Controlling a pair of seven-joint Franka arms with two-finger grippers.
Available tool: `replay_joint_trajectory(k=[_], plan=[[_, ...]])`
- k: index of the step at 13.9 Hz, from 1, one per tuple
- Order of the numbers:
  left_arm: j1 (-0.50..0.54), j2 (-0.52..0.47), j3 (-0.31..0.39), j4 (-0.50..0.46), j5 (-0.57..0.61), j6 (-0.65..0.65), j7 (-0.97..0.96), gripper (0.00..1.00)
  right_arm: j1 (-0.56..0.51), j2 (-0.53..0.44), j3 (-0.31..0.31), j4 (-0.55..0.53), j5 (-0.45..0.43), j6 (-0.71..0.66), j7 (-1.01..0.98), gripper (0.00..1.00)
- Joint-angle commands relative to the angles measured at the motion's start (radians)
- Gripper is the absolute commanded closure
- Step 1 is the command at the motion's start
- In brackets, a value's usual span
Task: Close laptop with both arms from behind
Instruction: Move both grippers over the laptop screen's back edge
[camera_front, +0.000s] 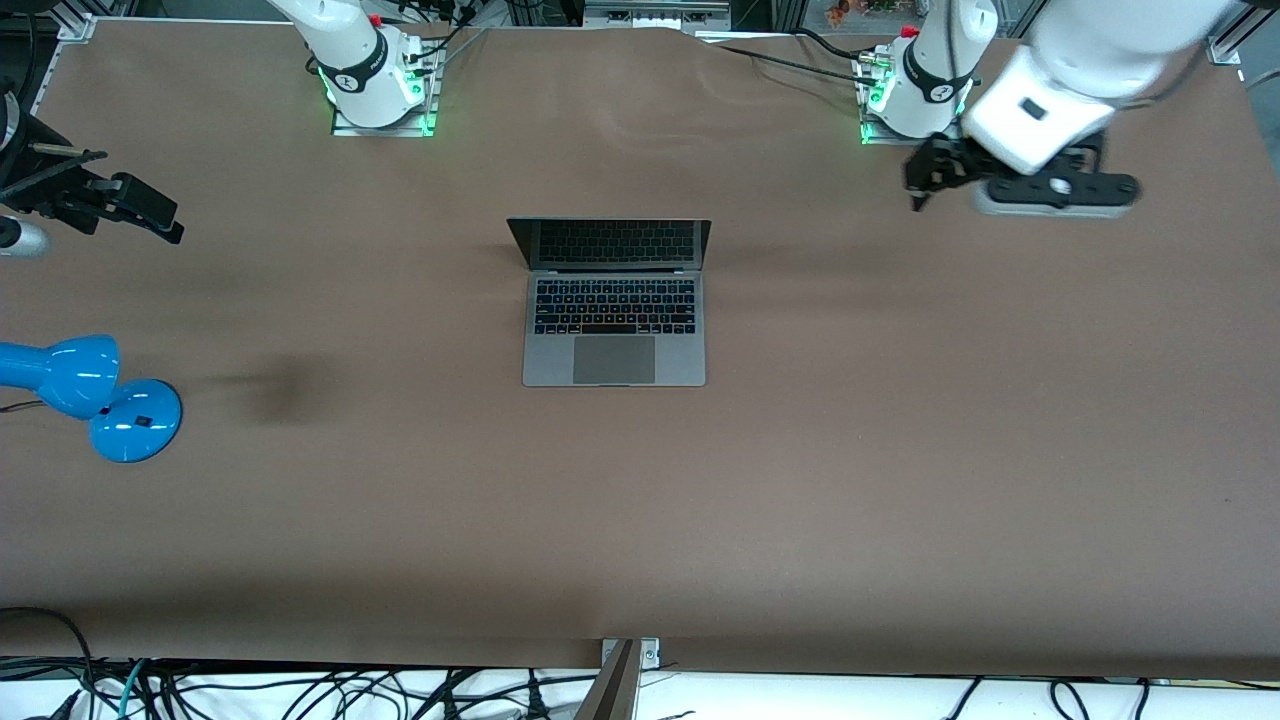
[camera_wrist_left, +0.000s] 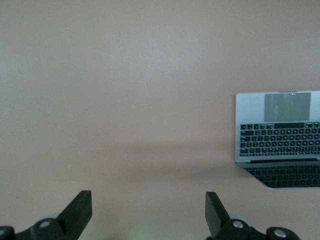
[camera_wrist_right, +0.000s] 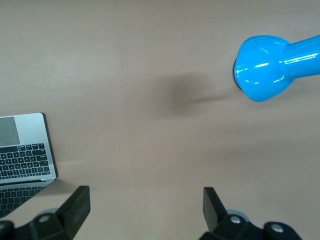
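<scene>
The space-grey laptop lies open in the middle of the brown table, its screen tilted up toward the arms' bases. It also shows in the left wrist view and the right wrist view. My left gripper hangs open and empty over bare table near the left arm's base, well apart from the laptop; its jaws stand wide apart in the left wrist view. My right gripper is open and empty over the right arm's end of the table, also wide apart in the right wrist view.
A blue lamp stands at the right arm's end of the table, nearer the front camera than my right gripper; it also shows in the right wrist view. Cables lie along the table's front edge.
</scene>
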Motion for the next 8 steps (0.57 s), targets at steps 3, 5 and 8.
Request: replay_joint_trajectory(k=[3,5,8], plan=[[0.004,0.005,-0.133,-0.007,-0.063,-0.018,-0.198,0.00,0.000,-0.012,0.002,-0.006,0.005,0.000,-0.009,0.00],[0.004,0.027,-0.192,-0.012,-0.103,-0.017,-0.303,0.01,0.000,-0.012,0.002,-0.006,0.010,-0.002,-0.006,0.00],[0.003,0.054,-0.242,-0.015,-0.135,-0.018,-0.363,0.08,0.013,-0.009,0.008,-0.011,0.007,-0.012,-0.009,0.00]])
